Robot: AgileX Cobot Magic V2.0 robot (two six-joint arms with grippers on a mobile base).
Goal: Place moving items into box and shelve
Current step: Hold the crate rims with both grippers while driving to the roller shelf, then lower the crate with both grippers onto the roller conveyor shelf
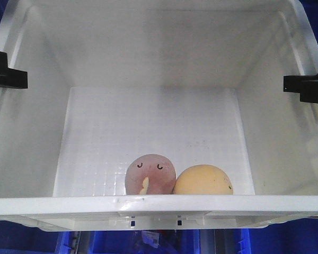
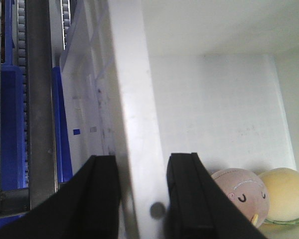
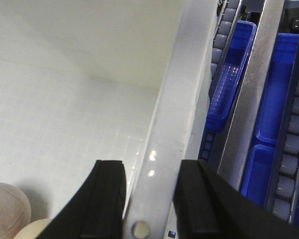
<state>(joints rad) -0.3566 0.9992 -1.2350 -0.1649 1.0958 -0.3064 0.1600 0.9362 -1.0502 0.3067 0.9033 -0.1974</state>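
Note:
The box point(image 1: 159, 204) is a large white crate that fills the front view. Both moving items lie inside against its near wall: a dusty pink plush ball point(image 1: 151, 172) with a closed-eye face, touching a yellow-orange ball point(image 1: 203, 181) on its right. My left gripper point(image 2: 143, 157) is shut on the left side rim point(image 2: 132, 74), one finger outside and one inside, with the pink ball point(image 2: 241, 191) and yellow ball point(image 2: 284, 191) beside it. My right gripper point(image 3: 150, 163) is clamped on the right rim point(image 3: 184, 74) the same way. In the front view both grippers point(image 1: 8, 74) point(image 1: 305, 89) show as black blocks at the side walls.
Blue bins point(image 3: 229, 74) point(image 3: 281, 94) sit on roller racks with a metal rail point(image 3: 249, 99) just right of the crate. On the left are another blue bin point(image 2: 10, 124) and a grey upright rail point(image 2: 40, 99). Blue shows under the crate's front edge point(image 1: 148, 241).

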